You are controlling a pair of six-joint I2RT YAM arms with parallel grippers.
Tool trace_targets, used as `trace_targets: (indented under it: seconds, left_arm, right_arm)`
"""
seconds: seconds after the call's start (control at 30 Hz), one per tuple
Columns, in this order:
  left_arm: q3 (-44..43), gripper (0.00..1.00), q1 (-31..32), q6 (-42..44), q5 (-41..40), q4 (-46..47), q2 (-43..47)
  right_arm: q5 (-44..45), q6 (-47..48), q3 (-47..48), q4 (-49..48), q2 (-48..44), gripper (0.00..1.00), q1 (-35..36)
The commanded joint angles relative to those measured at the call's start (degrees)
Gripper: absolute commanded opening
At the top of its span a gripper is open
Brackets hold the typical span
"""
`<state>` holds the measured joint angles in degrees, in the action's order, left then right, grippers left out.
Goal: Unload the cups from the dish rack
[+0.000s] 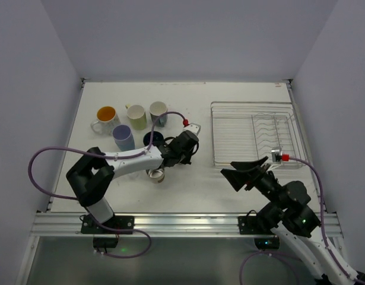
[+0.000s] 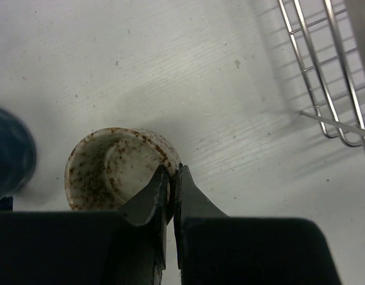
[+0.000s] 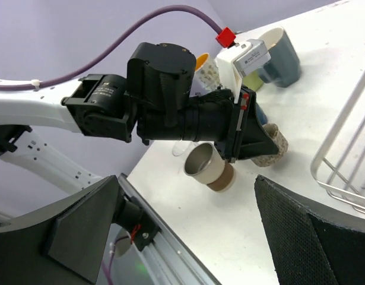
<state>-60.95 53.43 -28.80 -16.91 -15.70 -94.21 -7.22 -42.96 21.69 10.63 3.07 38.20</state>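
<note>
We count two arms of the same finish. The left arm (image 1: 132,159) has white links between stout black joints, and so does the right arm (image 1: 289,205). Each rises from a black base plate (image 1: 108,224). A lilac cable (image 3: 182,8) runs along each arm and ends in a red plug (image 3: 228,35) beside a small white camera box (image 3: 247,56) on the wrist. The left hand (image 2: 172,178) has slim black fingers tapering to blunt tips. The right hand (image 1: 246,167) has broad, wedge-shaped black fingers (image 3: 310,231) with a finely pebbled face.
</note>
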Motion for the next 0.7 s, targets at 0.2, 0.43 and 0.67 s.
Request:
trace_targets:
  seconds: [0.2, 0.43, 0.67]
  left_arm:
    - [-4.5, 0.0, -2.8, 2.7, -3.8, 2.4, -7.6]
    - [-2.5, 0.22, -3.9, 2.5, -3.4, 4.1, -6.6]
    - [-2.2, 0.96, -3.9, 2.9, -1.8, 4.4, 1.3]
  right_arm:
    - [5.5, 3.7, 2.2, 10.1, -2.6, 0.99, 0.1]
    - [7.0, 4.5, 2.9, 11.4, -2.7, 0.99, 0.1]
    - [9.5, 5.3, 4.9, 13.2, -4.1, 0.99, 0.1]
